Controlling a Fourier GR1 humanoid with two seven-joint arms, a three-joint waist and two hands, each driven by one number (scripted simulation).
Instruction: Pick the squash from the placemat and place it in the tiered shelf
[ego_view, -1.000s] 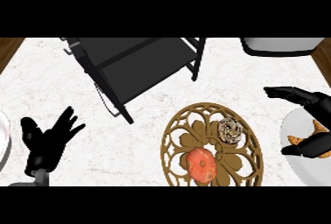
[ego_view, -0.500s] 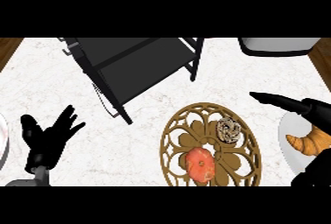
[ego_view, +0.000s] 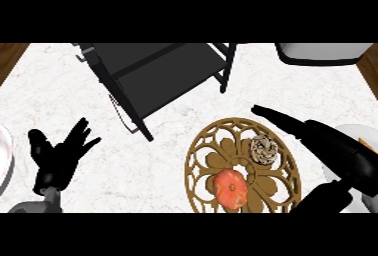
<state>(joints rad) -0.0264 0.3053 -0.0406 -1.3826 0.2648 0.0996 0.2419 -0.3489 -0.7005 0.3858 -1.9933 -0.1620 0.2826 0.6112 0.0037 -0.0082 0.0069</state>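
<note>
A marble-patterned counter (ego_view: 184, 95) seen from steeply above. At lower centre lies a round, gold, openwork placemat (ego_view: 210, 145). On its near part sits the squash (ego_view: 231, 187), a small orange-red, rounded vegetable. Just beyond it on the mat is a second, paler item with a swirled pattern (ego_view: 263, 148); what it is cannot be told.

The right hand (ego_view: 310, 132) enters from the right edge, fingers straight and close together, holding nothing. Its longest finger points across the mat's far rim, beyond the swirled item and apart from the squash. The left hand (ego_view: 59, 152) rests open, fingers up, at the lower left.

The black tiered shelf (ego_view: 159, 75) stands at upper centre, tilted in the view, well apart from the mat.

The step in hand appears to be the reach. To do it well, the right hand probably needs to come nearer and lower, centre over the squash, keep clear of the swirled item, and close only once fingers and thumb flank the squash.
</note>
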